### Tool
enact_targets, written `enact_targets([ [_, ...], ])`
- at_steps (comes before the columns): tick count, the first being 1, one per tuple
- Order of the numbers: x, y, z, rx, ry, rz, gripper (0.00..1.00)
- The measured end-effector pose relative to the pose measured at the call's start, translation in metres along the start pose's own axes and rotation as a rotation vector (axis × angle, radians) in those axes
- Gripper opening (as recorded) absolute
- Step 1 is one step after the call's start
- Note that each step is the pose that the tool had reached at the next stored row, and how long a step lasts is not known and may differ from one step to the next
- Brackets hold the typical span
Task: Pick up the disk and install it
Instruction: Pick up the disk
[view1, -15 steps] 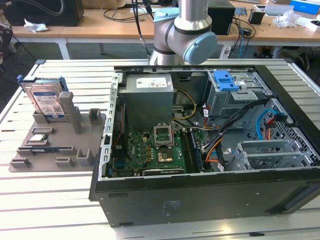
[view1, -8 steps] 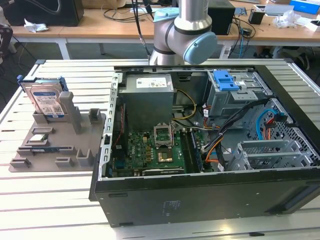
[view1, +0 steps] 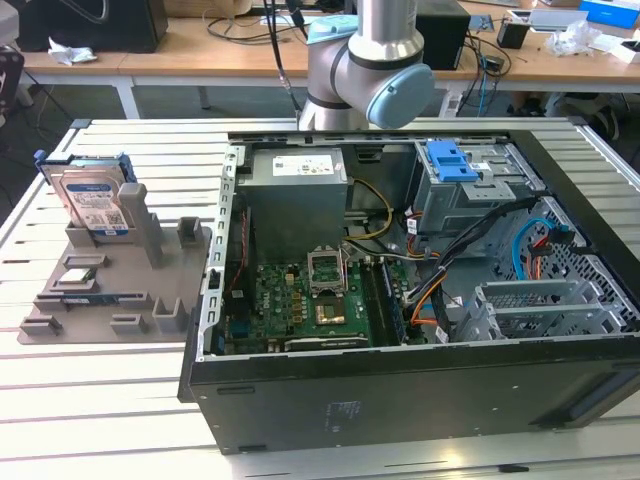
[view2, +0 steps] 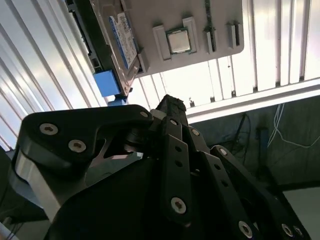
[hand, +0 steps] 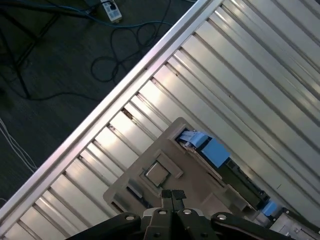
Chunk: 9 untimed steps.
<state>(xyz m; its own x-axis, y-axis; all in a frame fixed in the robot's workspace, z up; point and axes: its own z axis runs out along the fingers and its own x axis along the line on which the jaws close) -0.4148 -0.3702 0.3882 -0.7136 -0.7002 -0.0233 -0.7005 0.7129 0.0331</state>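
Observation:
The disk (view1: 92, 200) is a silver drive with a white, blue-striped label and blue side rails. It stands on edge at the back of a grey holder tray (view1: 110, 270), at the exterior view's left. In the second wrist view the disk (view2: 122, 40) and tray (view2: 200, 20) lie well beyond my gripper (view2: 172, 104). In the first wrist view my gripper (hand: 172, 194) hangs high above the tray (hand: 192, 165), its fingertips pressed together and holding nothing. The disk (hand: 240, 180) sits off to one side of them. The arm (view1: 370, 60) rises behind the computer case.
An open computer case (view1: 400, 400) lies on the slatted metal table (view1: 100, 400), with a motherboard (view1: 300, 300), grey power-supply box (view1: 297, 200), blue latch bracket (view1: 452, 160) and loose cables inside. A processor chip (view2: 178, 41) rests in the tray. Beyond the table edge is floor with cables (hand: 60, 60).

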Motion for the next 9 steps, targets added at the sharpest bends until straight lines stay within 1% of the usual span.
enact_targets([
  [1, 0.0, 0.0, 0.0, -0.0003, 0.0007, -0.021, 0.1],
  [4, -0.0001, 0.0, 0.0, -0.0011, 0.0024, -0.063, 0.1],
  [8, -0.0001, 0.0001, 0.0, -0.0031, 0.0052, -0.15, 0.1],
  [9, -0.0001, 0.0001, 0.0, -0.0034, 0.0056, -0.159, 0.1],
])
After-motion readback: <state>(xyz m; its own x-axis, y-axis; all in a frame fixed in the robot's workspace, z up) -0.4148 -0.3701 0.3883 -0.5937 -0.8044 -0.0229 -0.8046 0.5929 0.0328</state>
